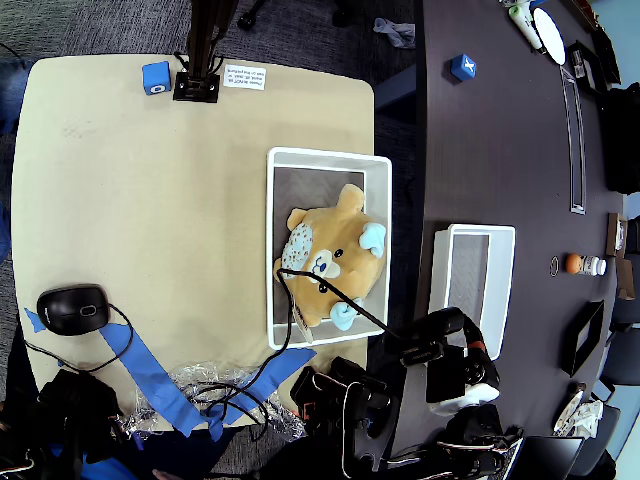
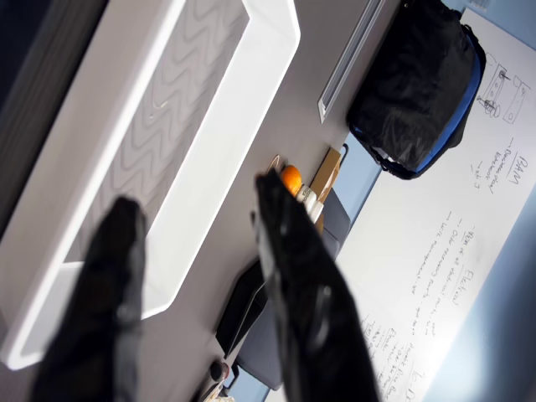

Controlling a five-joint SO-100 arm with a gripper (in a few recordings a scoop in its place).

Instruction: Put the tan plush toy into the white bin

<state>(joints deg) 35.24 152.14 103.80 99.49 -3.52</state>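
One tan plush toy (image 1: 330, 262) fills the white bin (image 1: 330, 155), cable (image 1: 335, 292) across it.

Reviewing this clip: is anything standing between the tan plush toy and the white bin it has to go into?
Nothing visible does. In the overhead view the tan plush toy already lies inside the white bin on the tan table. The gripper is open and empty in the wrist view.

The tan plush toy (image 1: 333, 262) is soft, fuzzy cloth. The white bin (image 1: 330, 156) has a smooth thick rim; the table (image 1: 140, 220) looks matt beige. The gripper's fingers (image 2: 306, 293) are glossy black plastic.
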